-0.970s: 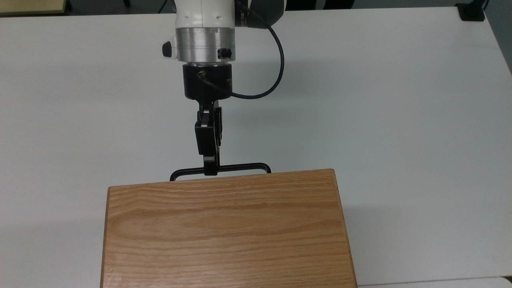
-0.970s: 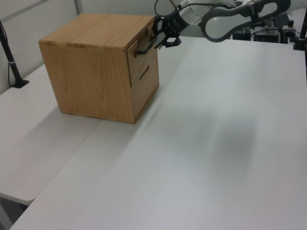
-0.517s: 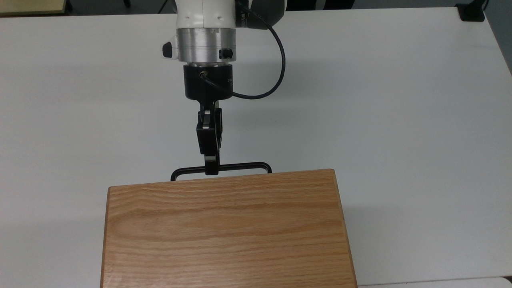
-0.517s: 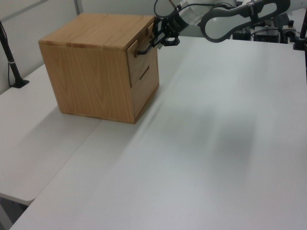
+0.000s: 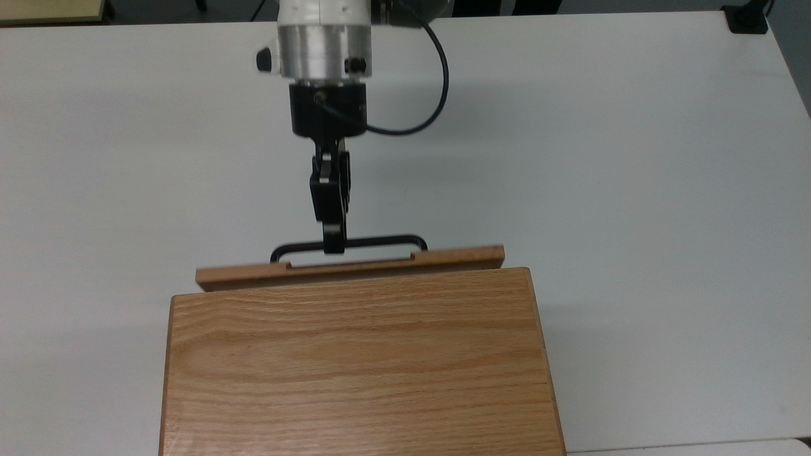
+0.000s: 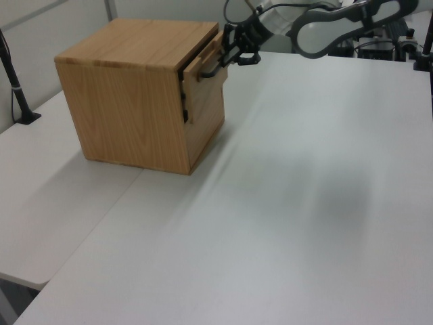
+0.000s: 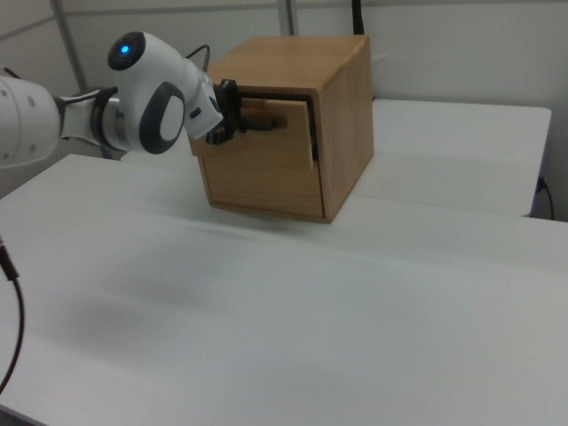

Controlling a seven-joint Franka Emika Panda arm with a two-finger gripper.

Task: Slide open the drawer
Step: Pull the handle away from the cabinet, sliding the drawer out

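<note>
On the white tabletop (image 5: 633, 158) stands a broad grained oak cabinet (image 5: 358, 361), a box-shaped piece with a flat top. At its upper front, the light oak wooden drawer (image 5: 456, 257) sits partly slid out: in the top view its wide flat front panel shows as a narrow strip just beyond the far edge of the cabinet top, and in the left view (image 6: 203, 84) a dark gap shows between that panel and the cabinet body. The right view (image 7: 266, 146) also shows the panel standing a little proud of the cabinet front, under the overhanging top.

Across the panel runs a long thin black metal bar handle (image 5: 380, 241). The black two-finger gripper (image 5: 333, 244) is closed on this bar, gripping it left of the middle in the top view. Its fingers reach toward the cabinet from the far side of the tabletop in the top view. Behind them follow a black wrist section, a silver ring and the white arm (image 5: 323, 25), with a black cable (image 5: 437, 95) looping out on the top view's right.
</note>
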